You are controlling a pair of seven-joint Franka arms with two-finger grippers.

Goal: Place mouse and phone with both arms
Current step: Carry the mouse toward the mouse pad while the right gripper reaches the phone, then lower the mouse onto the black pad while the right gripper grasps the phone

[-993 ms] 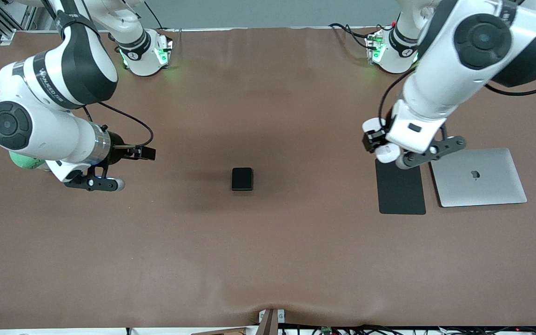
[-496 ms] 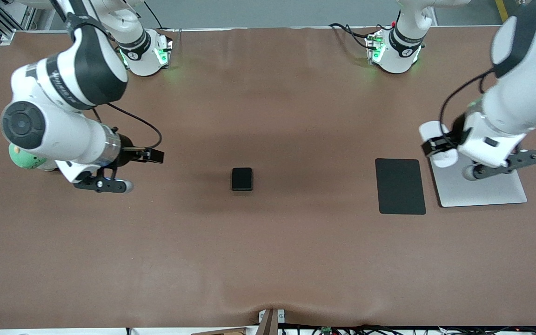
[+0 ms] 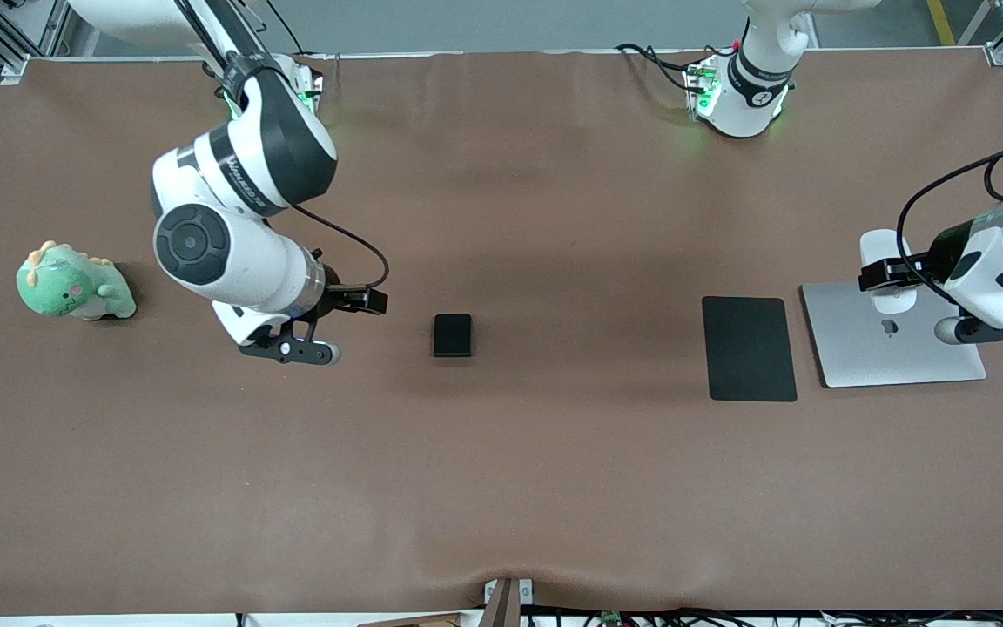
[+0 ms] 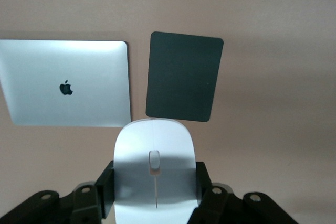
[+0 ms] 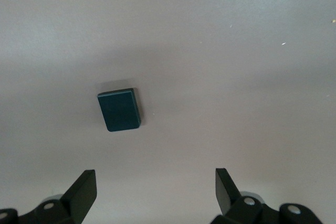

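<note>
The white mouse (image 3: 886,261) is held in my left gripper (image 3: 889,279), up in the air over the edge of the silver laptop. In the left wrist view the mouse (image 4: 155,171) sits clamped between the black fingers (image 4: 105,187) of the left gripper (image 4: 155,190). The black phone (image 3: 453,335) lies flat in the middle of the table. My right gripper (image 3: 288,341) is over the bare table beside the phone, toward the right arm's end. In the right wrist view the right gripper (image 5: 156,190) is open and empty, and the phone (image 5: 119,109) lies ahead of it.
A flat black mouse pad (image 3: 749,348) lies beside a closed silver laptop (image 3: 885,361) toward the left arm's end; both show in the left wrist view, pad (image 4: 184,77) and laptop (image 4: 65,90). A green plush dinosaur (image 3: 73,283) sits at the right arm's end.
My left gripper carried the mouse from over the mouse pad to over the laptop. My right arm moved toward the phone, uncovering the green plush. The phone has not moved.
</note>
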